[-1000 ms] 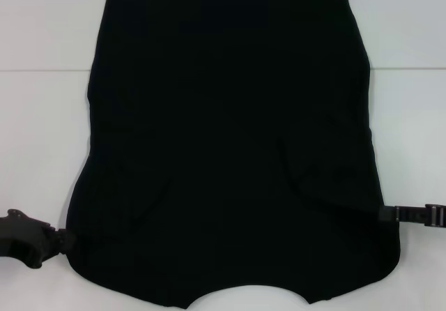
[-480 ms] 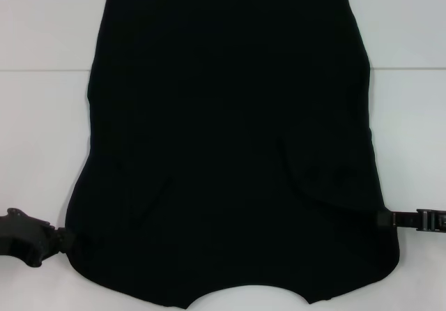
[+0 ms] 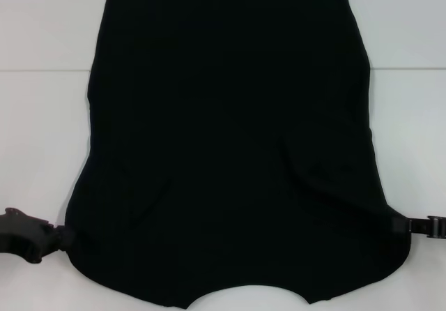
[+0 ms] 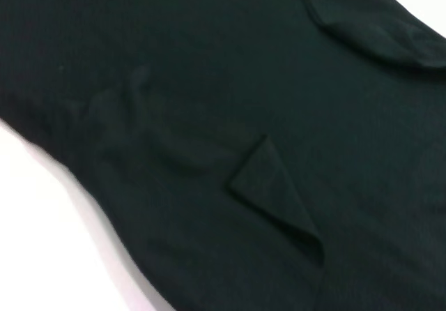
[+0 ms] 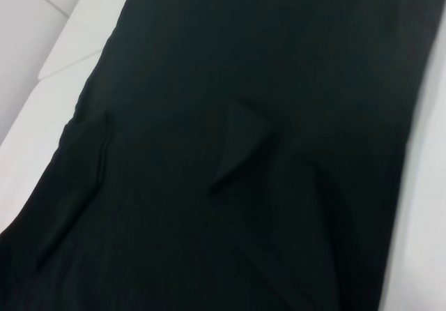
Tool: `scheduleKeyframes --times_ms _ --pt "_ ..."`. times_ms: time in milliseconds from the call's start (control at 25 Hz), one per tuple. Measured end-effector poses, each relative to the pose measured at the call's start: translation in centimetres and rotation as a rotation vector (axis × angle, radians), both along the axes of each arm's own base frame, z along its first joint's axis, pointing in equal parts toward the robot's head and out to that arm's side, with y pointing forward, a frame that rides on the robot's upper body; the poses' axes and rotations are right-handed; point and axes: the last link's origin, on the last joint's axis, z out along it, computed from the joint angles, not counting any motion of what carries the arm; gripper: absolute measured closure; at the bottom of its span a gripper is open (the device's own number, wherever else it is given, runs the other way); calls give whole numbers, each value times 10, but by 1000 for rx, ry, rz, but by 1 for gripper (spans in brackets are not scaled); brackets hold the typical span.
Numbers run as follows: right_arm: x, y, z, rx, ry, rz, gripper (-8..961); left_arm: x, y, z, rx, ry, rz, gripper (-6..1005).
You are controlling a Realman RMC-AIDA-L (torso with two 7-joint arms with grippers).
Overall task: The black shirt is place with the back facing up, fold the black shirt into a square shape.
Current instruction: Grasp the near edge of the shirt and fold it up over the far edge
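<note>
The black shirt (image 3: 230, 137) lies flat on the white table (image 3: 42, 137), its sleeves folded inward and its curved neckline at the near edge. My left gripper (image 3: 64, 236) is low at the shirt's near left edge, against the fabric. At the near right edge my right gripper (image 3: 401, 224) also meets the cloth. The left wrist view is filled by the shirt (image 4: 174, 102), with a folded sleeve corner (image 4: 275, 192) lying on it. In the right wrist view the shirt (image 5: 293, 67) carries a similar pointed fold (image 5: 240, 147).
White table surface surrounds the shirt on the left, right and far side. A thin seam (image 3: 42, 70) crosses the table behind the shirt's middle. The shirt's near hem runs to the bottom of the head view.
My right gripper has drawn back to the right and slightly nearer along the shirt's edge. The left gripper has stayed in place. The shirt's near right edge has been pulled outward.
</note>
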Motion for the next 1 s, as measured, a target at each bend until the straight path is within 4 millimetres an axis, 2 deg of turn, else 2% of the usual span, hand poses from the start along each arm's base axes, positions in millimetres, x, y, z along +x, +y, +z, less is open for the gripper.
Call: scheduleKeyframes --times_ms 160,400,720,1000 --pt "6 -13 9 33 32 8 917 0 -3 8 16 -18 54 967" --pt "25 -52 24 120 103 3 918 -2 -14 12 17 -78 102 966" --pt "49 -105 34 206 124 -19 917 -5 -41 11 -38 -177 137 966" --pt "62 -140 51 237 115 -38 917 -8 -71 9 -88 -260 128 966"
